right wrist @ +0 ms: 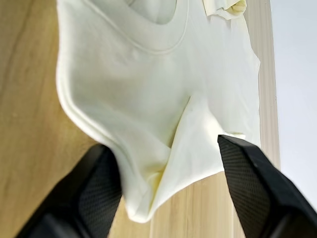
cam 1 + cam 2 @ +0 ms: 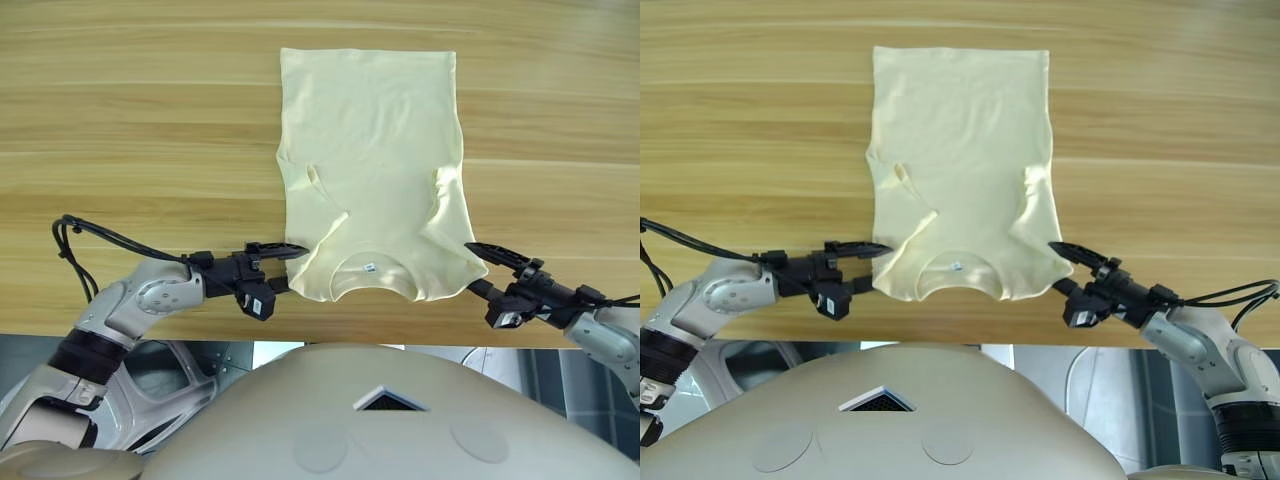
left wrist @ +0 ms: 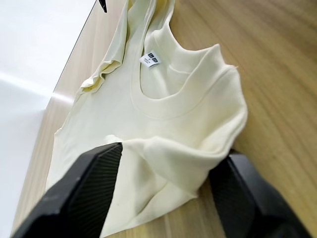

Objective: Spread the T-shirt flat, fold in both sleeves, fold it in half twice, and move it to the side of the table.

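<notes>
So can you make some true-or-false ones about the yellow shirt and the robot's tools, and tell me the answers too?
1. The T-shirt lies on a wooden table. True.
2. The collar end is the end farthest from the robot. False: the collar is at the near edge, closest to the robot.
3. Both sleeves are folded in over the shirt. True.
4. The left tool is up at the hem. False: it is at a shoulder corner beside the collar.
5. The right tool is at the other shoulder corner, its fingers apart with cloth between them. True.
</notes>
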You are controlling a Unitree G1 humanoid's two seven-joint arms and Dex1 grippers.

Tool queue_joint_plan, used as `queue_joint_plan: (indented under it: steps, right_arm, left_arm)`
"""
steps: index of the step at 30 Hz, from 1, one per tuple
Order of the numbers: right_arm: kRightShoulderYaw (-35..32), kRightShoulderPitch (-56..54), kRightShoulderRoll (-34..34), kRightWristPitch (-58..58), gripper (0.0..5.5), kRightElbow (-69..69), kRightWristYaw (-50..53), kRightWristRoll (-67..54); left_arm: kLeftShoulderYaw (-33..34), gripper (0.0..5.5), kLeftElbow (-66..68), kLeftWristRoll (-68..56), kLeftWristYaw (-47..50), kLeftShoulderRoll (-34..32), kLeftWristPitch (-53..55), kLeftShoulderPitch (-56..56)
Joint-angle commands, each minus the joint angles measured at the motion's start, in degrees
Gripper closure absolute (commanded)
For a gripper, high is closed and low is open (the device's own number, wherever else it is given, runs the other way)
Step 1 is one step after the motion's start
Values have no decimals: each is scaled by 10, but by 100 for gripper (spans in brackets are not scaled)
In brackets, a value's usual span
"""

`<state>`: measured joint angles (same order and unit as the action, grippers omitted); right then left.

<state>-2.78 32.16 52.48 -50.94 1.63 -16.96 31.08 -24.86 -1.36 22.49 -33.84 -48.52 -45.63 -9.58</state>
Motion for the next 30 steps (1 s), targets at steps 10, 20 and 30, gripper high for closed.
queue_joint_plan:
  steps: [10, 20, 30]
  right_arm:
    - [16, -9, 22, 38, 269, 58, 6, 39]
    - [54, -21, 29, 38, 470, 55, 6, 36]
    - [49, -18, 27, 42, 547, 28, 17, 20]
  left_arm:
    - [-24, 438, 35, 45, -21, -13, 13, -12]
    - [-18, 550, 29, 44, -16, -8, 19, -9]
    - [-8, 550, 42, 32, 5, 5, 14, -11]
